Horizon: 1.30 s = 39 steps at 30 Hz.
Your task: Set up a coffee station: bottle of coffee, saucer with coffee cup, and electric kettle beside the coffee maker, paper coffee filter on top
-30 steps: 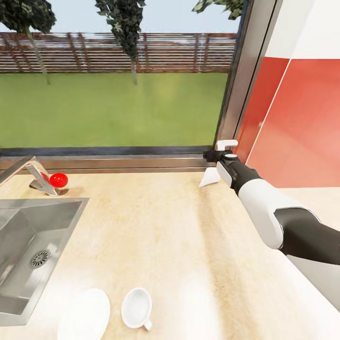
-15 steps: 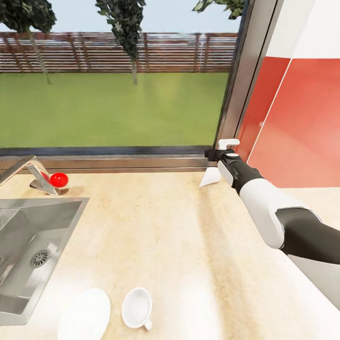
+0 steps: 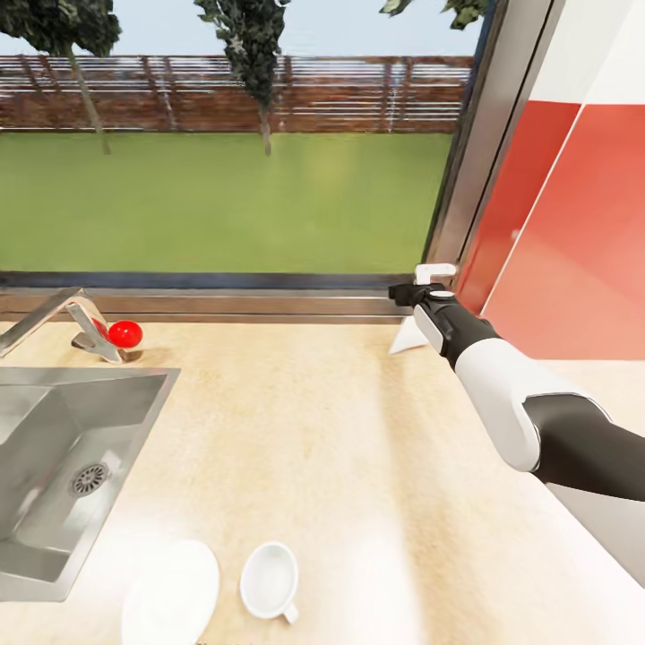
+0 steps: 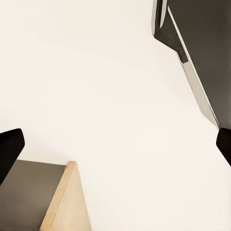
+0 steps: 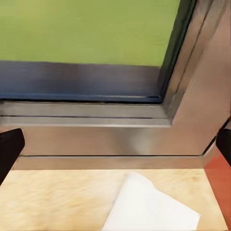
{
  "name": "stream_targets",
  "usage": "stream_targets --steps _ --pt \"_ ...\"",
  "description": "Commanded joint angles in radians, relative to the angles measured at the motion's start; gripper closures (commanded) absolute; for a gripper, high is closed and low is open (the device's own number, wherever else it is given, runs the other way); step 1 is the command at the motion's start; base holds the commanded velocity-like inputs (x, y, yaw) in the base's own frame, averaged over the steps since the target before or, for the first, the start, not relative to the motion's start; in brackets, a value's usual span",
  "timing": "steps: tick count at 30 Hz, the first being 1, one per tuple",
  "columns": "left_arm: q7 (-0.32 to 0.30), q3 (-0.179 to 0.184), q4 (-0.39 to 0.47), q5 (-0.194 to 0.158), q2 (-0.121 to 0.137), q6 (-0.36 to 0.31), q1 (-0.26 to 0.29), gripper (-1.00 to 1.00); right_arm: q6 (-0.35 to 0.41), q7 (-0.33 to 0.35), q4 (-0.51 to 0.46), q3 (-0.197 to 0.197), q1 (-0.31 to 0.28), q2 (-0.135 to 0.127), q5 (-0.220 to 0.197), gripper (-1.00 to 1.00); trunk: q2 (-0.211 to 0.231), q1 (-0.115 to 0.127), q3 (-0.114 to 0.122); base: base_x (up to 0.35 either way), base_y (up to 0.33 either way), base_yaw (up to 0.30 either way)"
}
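1. Head view: the right arm reaches far over the long light wood-toned table (image 3: 358, 466) toward the window corner. Its right claw (image 3: 403, 294) is small there, and I cannot tell from this view how wide the fingers stand. The small white paper cone filter (image 3: 408, 339) lies on the table just beside the wrist, and the arm hides part of it. The flat round white saucer (image 3: 170, 593) is cut off by the lower edge of the picture; the small white cup with one handle (image 3: 270, 580) stands on the table just beside it, not on it. The inset steel sink (image 3: 63, 466) is cut off at the left, and the steel tap with a red knob (image 3: 112, 333) stands behind it. Red wall panels (image 3: 573, 242) are close at the right of the arm. Compared with the picture of one second ago, the whole scene is shifted a little, so the camera moved; the arm is nearly where it was.

2. Left wrist view: two dark fingertips (image 4: 9, 149) of the left claw are at opposite edges of the picture, wide apart, with nothing between them. Behind is a pale surface, a wooden edge (image 4: 65, 202) and a dark panel; what these are is hard to say.

3. Right wrist view: the right claw's dark fingertips (image 5: 8, 147) also stand far apart, gripping nothing. The white paper filter (image 5: 149, 209) lies on the table below the metal window frame (image 5: 96, 120), and is partly cut off by the picture's edge.
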<state>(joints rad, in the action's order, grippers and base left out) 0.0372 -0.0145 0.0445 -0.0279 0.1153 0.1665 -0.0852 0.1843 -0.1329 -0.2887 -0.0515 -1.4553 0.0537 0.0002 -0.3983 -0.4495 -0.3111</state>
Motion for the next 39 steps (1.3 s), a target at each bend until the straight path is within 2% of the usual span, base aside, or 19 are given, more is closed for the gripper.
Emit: stream_targets --steps 1,25,39 --pt "0.001 -0.001 0.002 -0.003 0.0 0.001 -0.001 -1.0 0.007 -0.005 -0.002 -0.005 0.0 0.0 0.0 -1.0 -0.002 -0.001 -0.003 0.0 0.0 0.151" --pt "0.001 -0.001 -0.012 -0.004 0.0 -0.001 -0.001 -1.0 0.006 -0.005 0.002 -0.008 0.0 0.0 0.0 -1.0 -0.002 -0.001 -0.041 0.0 0.0 0.008" --pt "0.001 -0.001 -0.012 -0.003 0.001 -0.001 -0.001 -1.0 0.004 -0.005 0.003 -0.008 0.0 -0.001 0.0 -1.0 -0.002 -0.001 -0.063 0.0 0.0 -0.082"
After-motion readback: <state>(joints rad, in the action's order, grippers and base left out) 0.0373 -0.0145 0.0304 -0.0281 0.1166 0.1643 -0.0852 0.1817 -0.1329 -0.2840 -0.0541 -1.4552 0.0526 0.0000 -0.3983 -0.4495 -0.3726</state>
